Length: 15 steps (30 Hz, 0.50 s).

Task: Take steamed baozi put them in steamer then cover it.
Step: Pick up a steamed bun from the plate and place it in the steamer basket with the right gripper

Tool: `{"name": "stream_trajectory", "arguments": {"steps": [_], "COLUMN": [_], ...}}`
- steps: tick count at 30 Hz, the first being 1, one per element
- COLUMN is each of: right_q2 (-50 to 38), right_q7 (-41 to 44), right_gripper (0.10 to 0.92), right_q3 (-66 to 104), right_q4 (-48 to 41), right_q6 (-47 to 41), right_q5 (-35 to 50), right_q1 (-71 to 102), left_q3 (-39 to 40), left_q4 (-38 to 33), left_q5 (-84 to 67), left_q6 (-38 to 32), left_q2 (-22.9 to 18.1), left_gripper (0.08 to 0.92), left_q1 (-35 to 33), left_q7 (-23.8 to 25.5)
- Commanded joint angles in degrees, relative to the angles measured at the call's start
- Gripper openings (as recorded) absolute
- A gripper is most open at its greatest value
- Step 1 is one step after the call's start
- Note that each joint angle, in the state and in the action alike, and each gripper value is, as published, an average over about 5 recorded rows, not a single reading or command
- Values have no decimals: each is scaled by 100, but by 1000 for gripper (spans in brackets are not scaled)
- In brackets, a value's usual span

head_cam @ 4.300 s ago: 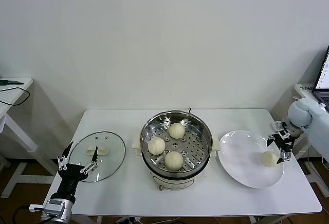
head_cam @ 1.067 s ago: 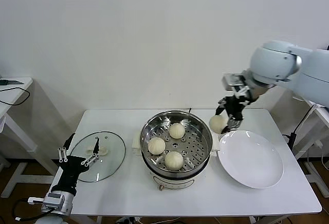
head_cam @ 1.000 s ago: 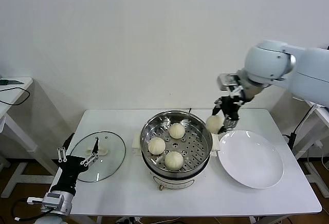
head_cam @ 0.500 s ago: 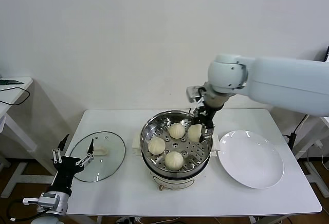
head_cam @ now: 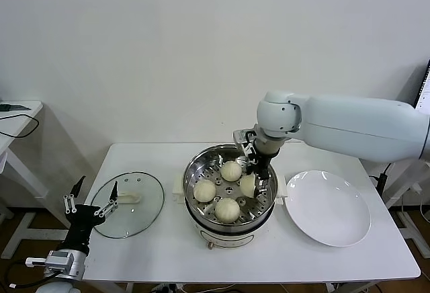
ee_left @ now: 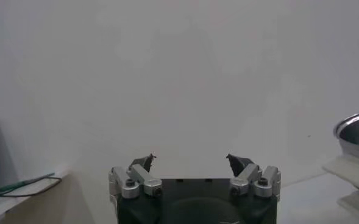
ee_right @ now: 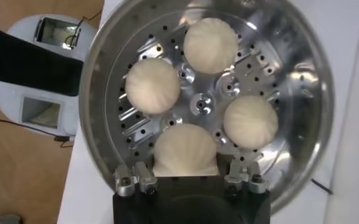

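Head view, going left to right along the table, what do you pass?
left gripper → cover → steamer → white plate

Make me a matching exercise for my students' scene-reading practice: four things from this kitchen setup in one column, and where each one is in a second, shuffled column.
Things:
1. glass lid
2. white plate
3. fourth bun
4. left gripper

Places:
A. bare, on the table beside the steamer on the robot's right
B. held by the right gripper just over the steamer tray
C. open, at the table's near left corner
D. flat on the table on the steamer's other side

Pairs: 1-D, 2-A, 3-B, 4-C
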State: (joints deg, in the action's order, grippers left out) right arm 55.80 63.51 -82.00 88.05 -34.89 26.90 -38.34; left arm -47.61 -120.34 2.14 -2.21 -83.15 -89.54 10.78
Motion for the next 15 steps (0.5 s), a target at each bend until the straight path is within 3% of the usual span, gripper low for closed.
{"name": "stream_trajectory", "arguments": {"steps": [1, 15], "right_q2": [90, 85], "right_q7": [25, 103], "right_gripper": [679, 679], "right_q3": [98, 218], "right_q4": [-211, -353], "right_q6": [16, 88], "right_q5": [-316, -574], "right_q1": [427, 596], "left_q3": [-28, -63], "left_q4": [15, 30], "left_q5": [-7, -8], "left_q6": [-3, -10], "left_q2": [-3, -14], "left_gripper": [823, 823], "left_q1": [-2, -13], "left_q7": [9, 24]}}
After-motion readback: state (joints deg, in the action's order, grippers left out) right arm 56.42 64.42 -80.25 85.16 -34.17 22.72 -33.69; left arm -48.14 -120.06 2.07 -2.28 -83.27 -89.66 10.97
